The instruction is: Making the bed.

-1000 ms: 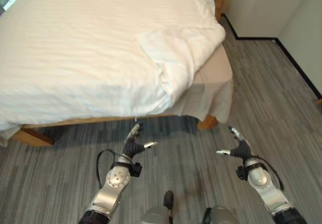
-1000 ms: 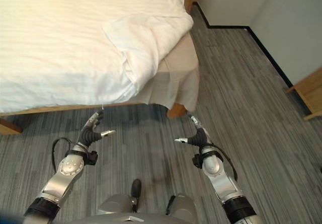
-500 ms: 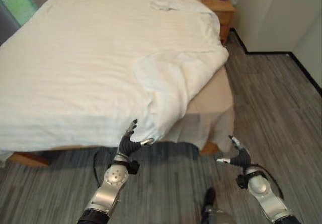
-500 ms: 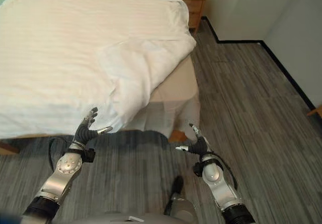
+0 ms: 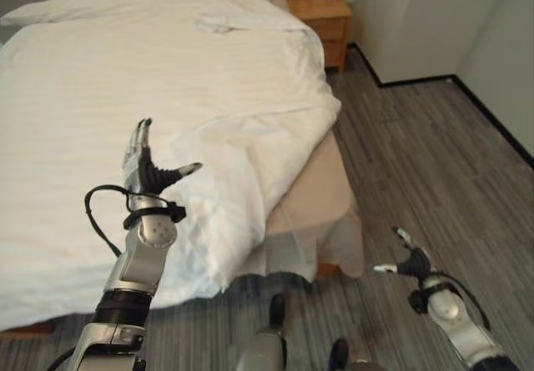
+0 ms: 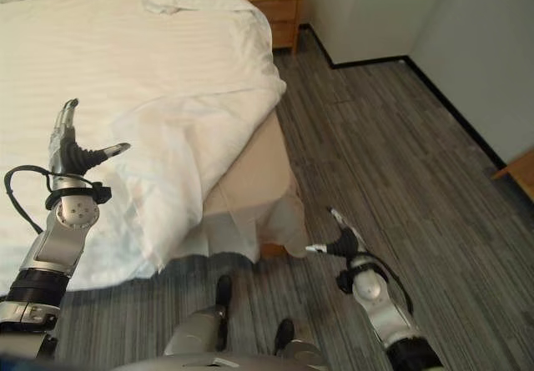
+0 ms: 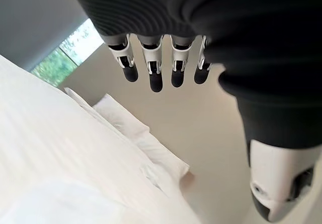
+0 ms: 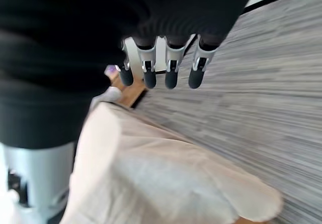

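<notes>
Duvet (image 5: 167,96): white, faintly striped, corner folded back, rumpled.
Left hand (image 5: 143,167): fingers straight, spread, empty.
Right hand (image 5: 411,263): fingers spread, empty.

1. My left hand (image 5: 148,171) now rises from floor level to above the white duvet (image 5: 167,87), fingers (image 5: 133,147) spread.
2. My right hand (image 5: 413,263) drops lower, near the bed's corner.

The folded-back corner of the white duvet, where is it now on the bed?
The folded-back duvet corner lies at the bed's right edge near the foot, above the exposed beige mattress. The open left hand is raised beside it.
</notes>
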`<state>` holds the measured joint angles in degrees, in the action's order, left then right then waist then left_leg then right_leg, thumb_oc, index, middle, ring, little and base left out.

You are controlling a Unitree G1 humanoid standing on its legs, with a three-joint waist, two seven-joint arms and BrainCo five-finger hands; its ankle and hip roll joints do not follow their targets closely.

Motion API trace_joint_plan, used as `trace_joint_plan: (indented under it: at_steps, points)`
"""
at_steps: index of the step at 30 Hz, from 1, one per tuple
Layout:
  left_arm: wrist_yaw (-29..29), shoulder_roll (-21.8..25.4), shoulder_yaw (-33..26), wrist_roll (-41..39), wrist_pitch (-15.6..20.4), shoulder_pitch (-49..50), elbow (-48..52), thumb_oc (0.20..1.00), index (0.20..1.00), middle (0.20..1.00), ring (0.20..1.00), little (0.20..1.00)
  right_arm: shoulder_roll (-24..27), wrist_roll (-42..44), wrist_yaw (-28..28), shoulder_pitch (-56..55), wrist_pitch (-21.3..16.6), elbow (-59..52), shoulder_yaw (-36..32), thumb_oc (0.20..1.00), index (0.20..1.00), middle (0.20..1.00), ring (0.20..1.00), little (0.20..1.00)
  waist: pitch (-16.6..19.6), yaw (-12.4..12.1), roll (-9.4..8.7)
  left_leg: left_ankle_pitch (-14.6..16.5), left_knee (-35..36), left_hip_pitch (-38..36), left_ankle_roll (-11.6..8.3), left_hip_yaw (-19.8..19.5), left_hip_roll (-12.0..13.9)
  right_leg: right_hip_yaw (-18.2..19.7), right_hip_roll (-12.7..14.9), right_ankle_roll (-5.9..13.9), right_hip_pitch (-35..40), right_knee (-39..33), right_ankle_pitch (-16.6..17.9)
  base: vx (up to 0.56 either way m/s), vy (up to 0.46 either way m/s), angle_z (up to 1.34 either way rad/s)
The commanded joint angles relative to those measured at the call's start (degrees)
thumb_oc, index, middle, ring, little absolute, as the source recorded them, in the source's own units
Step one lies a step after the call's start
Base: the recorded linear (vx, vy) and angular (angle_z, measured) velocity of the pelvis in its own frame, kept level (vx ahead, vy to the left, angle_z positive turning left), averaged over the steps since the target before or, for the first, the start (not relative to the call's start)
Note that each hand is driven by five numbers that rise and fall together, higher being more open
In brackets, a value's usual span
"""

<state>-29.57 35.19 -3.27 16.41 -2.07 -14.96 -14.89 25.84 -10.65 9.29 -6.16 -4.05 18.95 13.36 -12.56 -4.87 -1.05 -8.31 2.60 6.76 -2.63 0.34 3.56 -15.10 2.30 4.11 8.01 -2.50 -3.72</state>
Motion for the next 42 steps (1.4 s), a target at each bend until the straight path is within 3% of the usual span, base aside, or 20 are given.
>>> trace_joint_plan:
  at_steps: [1, 5, 9, 14, 16, 17, 22, 23, 24, 25, 28, 33, 36, 39, 41, 42]
  points:
    - [-4.59, 5.11, -6.60, -0.64, -0.24, -0.50, -2.01, 1.000, 1.000, 1.000, 1.000, 1.000, -1.02, 3.22, 0.04, 2.51, -1.95, -3.28, -1.75, 1.000, 1.000, 1.000, 1.000, 1.000, -0.57, -1.21, -1.80, 8.62, 2.37, -7.95, 0.14, -0.26, -1.34, -1.86, 5.00, 4.34, -3.54, 7.02, -0.74, 0.08, 0.036, 0.00]
    - [-3.94, 6.29, -7.16, -3.99, 0.78, -0.37, -6.10, 1.000, 1.000, 1.000, 1.000, 1.000, -0.62, 3.56, -0.80, 2.89, -1.79, -2.21, -1.12, 1.000, 1.000, 1.000, 1.000, 1.000, 0.67, -1.18, -2.11, 10.04, 2.40, -9.56, 0.57, 0.45, -1.69, -1.80, 5.46, 4.63, -1.57, 4.66, -0.10, 0.15, 0.070, 0.10]
    - [-2.08, 7.87, -5.25, -3.61, -0.64, -1.33, -9.55, 1.000, 1.000, 1.000, 1.000, 1.000, -0.84, 3.97, -1.12, 3.58, -1.77, -2.10, -0.59, 1.000, 1.000, 1.000, 1.000, 1.000, 1.38, -0.86, -2.26, 10.89, 2.40, -10.23, 0.69, 0.88, -1.82, -1.78, 5.65, 5.14, -0.73, 3.48, 0.59, 0.12, 0.068, 0.04]
    - [1.87, 8.23, -0.70, -1.65, -3.72, -5.44, -18.78, 1.000, 1.000, 1.000, 1.000, 1.000, -1.90, 3.91, -1.80, 2.69, -1.10, -2.53, -0.02, 1.000, 1.000, 1.000, 1.000, 1.000, 1.79, 0.26, -3.28, 11.72, 2.40, -9.88, 0.59, 1.93, -1.56, -1.36, 5.33, 5.37, -0.87, 1.05, 1.39, 0.09, 0.044, -0.11]
    - [2.49, 7.93, 0.82, -2.46, -3.26, -7.25, -21.16, 1.000, 1.000, 1.000, 1.000, 1.000, -1.95, 3.83, -1.91, 2.54, -1.06, -2.42, 0.11, 1.000, 1.000, 1.000, 1.000, 1.000, 1.67, 0.48, -3.52, 11.69, 2.40, -9.60, 0.53, 1.98, -1.50, -1.11, 5.16, 5.36, -1.09, 0.38, 1.72, 0.03, 0.024, -0.15]
    - [4.52, 6.32, 4.47, -5.10, -1.96, -9.94, -27.55, 1.000, 1.000, 1.000, 1.000, 1.000, -2.25, 3.63, -1.43, 2.44, -1.03, -0.81, 1.11, 1.000, 1.000, 1.000, 1.000, 1.000, 1.18, 1.60, -4.26, 11.48, 2.40, -8.36, 0.34, 2.45, -1.18, -0.69, 4.79, 5.51, -2.11, -1.33, 2.83, 0.00, 0.021, -0.08]
    - [5.98, 5.36, 9.26, -5.76, -1.95, -15.39, -36.58, 1.000, 1.000, 1.000, 1.000, 1.000, -2.23, 3.63, -0.46, 3.33, -1.08, 0.00, 1.76, 1.000, 1.000, 1.000, 1.000, 1.000, 0.40, 2.65, -5.10, 10.75, 2.40, -5.66, 0.13, 3.23, -0.52, 0.10, 4.19, 5.70, -4.91, -2.50, 3.96, -0.04, 0.008, -0.07]
    - [6.82, 4.77, 13.65, -2.29, -3.05, -19.26, -43.25, 0.940, 0.940, 0.940, 0.940, 0.940, -1.63, 3.54, 0.56, 3.94, -1.55, 0.15, 2.20, 1.000, 1.000, 1.000, 1.000, 1.000, -0.52, 3.30, -5.71, 10.16, 2.40, -3.74, -0.03, 3.37, -0.08, 0.65, 3.79, 5.91, -6.97, -2.50, 4.25, -0.12, 0.023, -0.15]
    - [6.93, 4.17, 14.91, -1.34, -3.19, -20.84, -46.00, 0.730, 0.730, 0.730, 0.730, 0.730, -1.44, 3.57, 0.79, 3.84, -1.96, -0.12, 2.03, 1.000, 1.000, 1.000, 1.000, 1.000, -0.81, 3.44, -6.13, 9.97, 2.40, -2.97, -0.08, 3.47, 0.20, 0.86, 3.59, 5.92, -7.85, -2.50, 4.24, -0.11, 0.019, -0.16]
    - [7.00, 2.92, 15.66, -1.29, -3.48, -22.28, -48.97, 0.231, 0.231, 0.231, 0.231, 0.231, -1.06, 4.02, 0.94, 4.05, -2.25, -0.31, 1.98, 1.000, 1.000, 1.000, 1.000, 1.000, -1.30, 3.70, -6.57, 9.68, 2.40, -2.11, -0.10, 3.43, 0.41, 0.96, 3.27, 5.86, -8.91, -2.50, 4.45, -0.07, -0.002, -0.14]
    - [7.11, 0.20, 17.31, -2.94, -2.91, -25.46, -52.79, 0.200, 0.200, 0.200, 0.200, 0.200, -0.52, 4.86, 1.73, 4.13, -2.46, -0.12, 1.83, 1.000, 1.000, 1.000, 1.000, 1.000, -1.49, 4.53, -7.67, 8.97, 2.40, 0.30, -0.57, 3.58, 1.10, 1.11, 2.75, 5.88, -11.45, -2.50, 4.92, -0.05, -0.031, -0.15]
    - [6.75, -6.04, 19.25, -7.77, -0.43, -24.28, -45.09, 0.200, 0.200, 0.200, 0.200, 0.200, -2.01, 5.88, 2.26, 2.91, -2.55, 1.27, 2.15, 1.000, 1.000, 1.000, 1.000, 1.000, -1.25, 4.73, -7.47, 8.89, 2.40, 0.22, -0.74, 3.50, 1.10, 1.50, 2.81, 5.49, -11.68, -2.50, 4.40, -0.01, -0.023, 0.00]
    - [6.47, -14.68, 21.10, -15.17, 2.50, -21.98, -33.36, 0.200, 0.200, 0.200, 0.200, 0.200, -3.05, 6.18, 1.91, 3.80, -1.80, 3.17, 3.55, 1.000, 1.000, 1.000, 1.000, 1.000, -1.13, 4.80, -6.09, 8.79, 2.40, -1.49, -0.80, 3.52, 0.88, 1.89, 2.86, 4.54, -10.06, -2.50, 3.37, -0.05, -0.088, 0.09]
    - [7.36, -17.47, 22.94, -17.03, 3.37, -20.75, -28.55, 0.200, 0.200, 0.200, 0.200, 0.200, -3.09, 6.02, 1.85, 4.18, -1.32, 4.24, 3.95, 1.000, 1.000, 1.000, 1.000, 1.000, -0.98, 4.82, -4.96, 8.55, 2.40, -2.37, -0.86, 3.36, 0.71, 1.63, 2.95, 4.19, -8.92, -2.50, 2.96, -0.02, -0.073, 0.08]
    - [9.95, -19.20, 25.52, -17.04, 4.18, -18.39, -23.33, 0.200, 0.200, 0.200, 0.200, 0.200, -2.72, 4.63, 1.86, 5.02, -0.73, 5.71, 4.47, 1.000, 1.000, 1.000, 1.000, 1.000, -0.89, 4.67, -3.55, 8.06, 2.40, -2.94, -0.97, 3.22, 0.72, 1.21, 2.97, 3.89, -7.73, -2.50, 2.36, -0.05, -0.107, 0.09]
    - [13.13, -20.19, 28.80, -15.62, 4.65, -15.81, -19.02, 0.200, 0.200, 0.200, 0.200, 0.200, -2.34, 3.24, 1.47, 5.70, -0.20, 6.96, 4.81, 1.000, 1.000, 1.000, 1.000, 1.000, -0.64, 4.39, -1.99, 7.61, 2.40, -3.54, -1.12, 3.13, 0.84, 0.89, 3.00, 3.63, -6.50, -2.50, 1.62, -0.04, -0.098, 0.04]
